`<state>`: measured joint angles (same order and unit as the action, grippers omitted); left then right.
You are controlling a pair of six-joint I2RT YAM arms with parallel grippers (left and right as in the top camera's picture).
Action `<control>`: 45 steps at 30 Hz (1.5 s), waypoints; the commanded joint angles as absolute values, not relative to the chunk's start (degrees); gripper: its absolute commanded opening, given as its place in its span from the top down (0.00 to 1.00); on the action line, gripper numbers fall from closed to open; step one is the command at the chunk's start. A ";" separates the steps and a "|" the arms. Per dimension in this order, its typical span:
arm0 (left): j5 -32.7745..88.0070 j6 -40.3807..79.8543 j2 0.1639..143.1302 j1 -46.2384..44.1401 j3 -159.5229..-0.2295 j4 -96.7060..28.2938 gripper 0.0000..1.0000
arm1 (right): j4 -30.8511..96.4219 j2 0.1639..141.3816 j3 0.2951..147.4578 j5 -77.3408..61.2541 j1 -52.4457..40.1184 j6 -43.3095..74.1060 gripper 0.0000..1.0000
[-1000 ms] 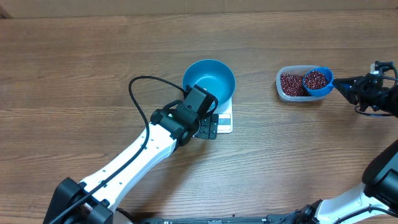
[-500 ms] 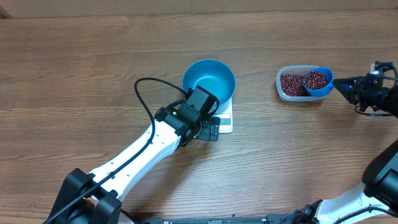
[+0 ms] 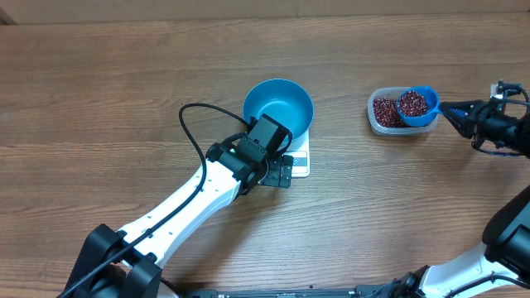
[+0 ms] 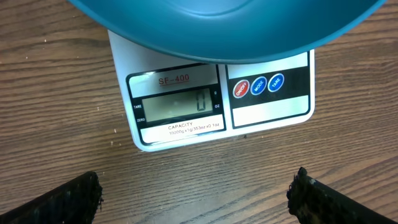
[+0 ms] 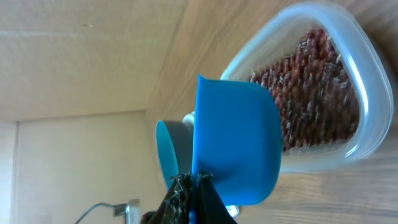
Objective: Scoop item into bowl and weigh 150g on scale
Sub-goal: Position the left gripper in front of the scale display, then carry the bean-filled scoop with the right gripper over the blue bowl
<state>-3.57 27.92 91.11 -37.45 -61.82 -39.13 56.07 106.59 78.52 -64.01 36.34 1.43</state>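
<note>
The left end effector [image 3: 280, 168] gapes wide, empty. Just ahead of its fingertips lies the small flat white square digital scale [image 4: 180, 109], display reading zero, carrying the round deep blue bowl [image 3: 277, 106]. The right end effector [image 3: 460, 111] is clamped on the handle of a small blue plastic scoop [image 5: 236, 143] full of small dark red-brown beans [image 3: 383, 110], out ahead of it over the clear rectangular plastic tub [image 3: 372, 116].

1. A robotics lab bench: a white left arm [image 3: 190, 199] and a right arm [image 3: 509, 236] reach over a bare wood-grain table [image 3: 99, 74]
2. Plain beige wall [image 5: 74, 62] behind, a digital kitchen scale [image 4: 186, 118] laid out
</note>
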 commanded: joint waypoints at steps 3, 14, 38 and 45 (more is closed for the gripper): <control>-2.96 27.20 91.39 -37.30 -61.23 -38.94 0.01 | 63.29 106.52 89.03 -66.06 35.29 -2.09 0.96; -2.96 27.22 91.39 -37.30 -61.21 -38.89 0.00 | 75.61 106.52 104.84 -64.71 25.69 -8.45 0.96; -2.96 27.22 91.39 -37.30 -61.21 -38.76 0.00 | 73.87 106.52 114.45 -33.87 -6.44 -6.37 0.96; -2.96 27.22 91.39 -37.30 -61.23 -38.76 0.01 | 71.90 106.52 114.45 -24.69 -12.53 -11.25 0.96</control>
<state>-3.55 27.92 91.11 -37.45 -61.82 -39.03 72.86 107.39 112.92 -30.57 -10.76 -8.62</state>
